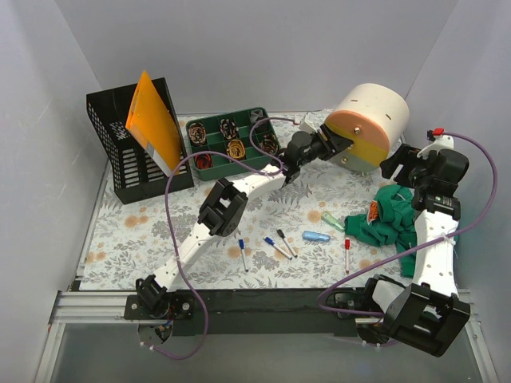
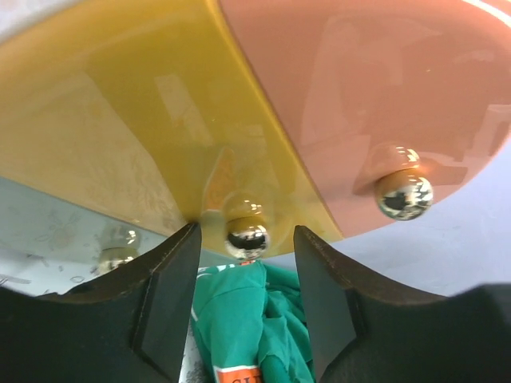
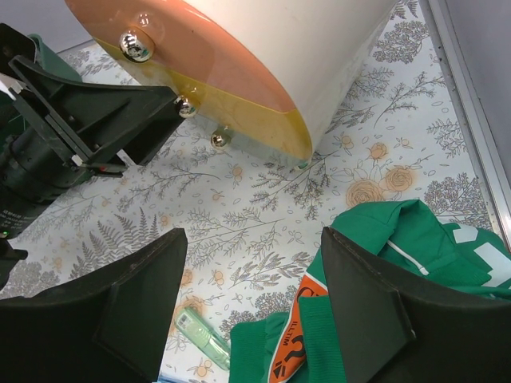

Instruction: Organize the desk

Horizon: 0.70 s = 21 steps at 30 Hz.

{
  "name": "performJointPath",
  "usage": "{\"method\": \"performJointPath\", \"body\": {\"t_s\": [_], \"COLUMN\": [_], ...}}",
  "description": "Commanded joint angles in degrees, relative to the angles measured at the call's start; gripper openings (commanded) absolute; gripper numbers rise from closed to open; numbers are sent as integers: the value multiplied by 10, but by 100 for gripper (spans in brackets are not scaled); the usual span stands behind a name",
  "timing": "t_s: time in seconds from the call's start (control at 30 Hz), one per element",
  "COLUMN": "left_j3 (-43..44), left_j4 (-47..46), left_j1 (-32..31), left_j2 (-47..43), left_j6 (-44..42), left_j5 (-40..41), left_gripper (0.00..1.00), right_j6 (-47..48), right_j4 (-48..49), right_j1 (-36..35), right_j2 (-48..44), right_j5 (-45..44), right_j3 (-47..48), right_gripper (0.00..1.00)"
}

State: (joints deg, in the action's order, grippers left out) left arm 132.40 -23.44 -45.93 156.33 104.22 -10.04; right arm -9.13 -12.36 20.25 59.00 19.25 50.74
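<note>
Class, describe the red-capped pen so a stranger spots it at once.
Find the crumpled green cloth, right side of the fern-printed desk. By its near-left edge lies a white pen; the pens further left have blue or black caps, this one red.

Orange patch (image 3: 292, 339) on the green garment (image 3: 399, 255) bears dark lettering, too creased and tilted to read; no other text is legible.

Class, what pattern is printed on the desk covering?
Grey-green fern leaves and orange flowers on a pale ground, across the desk; clearest in the right wrist view.
</note>
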Motion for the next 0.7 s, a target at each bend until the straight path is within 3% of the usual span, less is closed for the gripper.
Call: {"method": "performJointPath", "body": {"t_s": [0.0,0.47,0.67], "left_j3": [35,60,59], "left_j4": [7,27,26], "left_j1": [-9,-17,-17], "left_j2": [5,20,17], "left_j6": [-7,-7,-8], "left_j5": [28,55,56], "left_gripper": [48,40,26], "right_j6": [-7,-8,-8], "right_j4": [15,15,16], "right_j1": [3,3,3], "right_j2": [0,-1,0], "right_j5": [0,-3,-2], "right_j3": [-1,-3,-3], "right_gripper": [76,76,76]}}
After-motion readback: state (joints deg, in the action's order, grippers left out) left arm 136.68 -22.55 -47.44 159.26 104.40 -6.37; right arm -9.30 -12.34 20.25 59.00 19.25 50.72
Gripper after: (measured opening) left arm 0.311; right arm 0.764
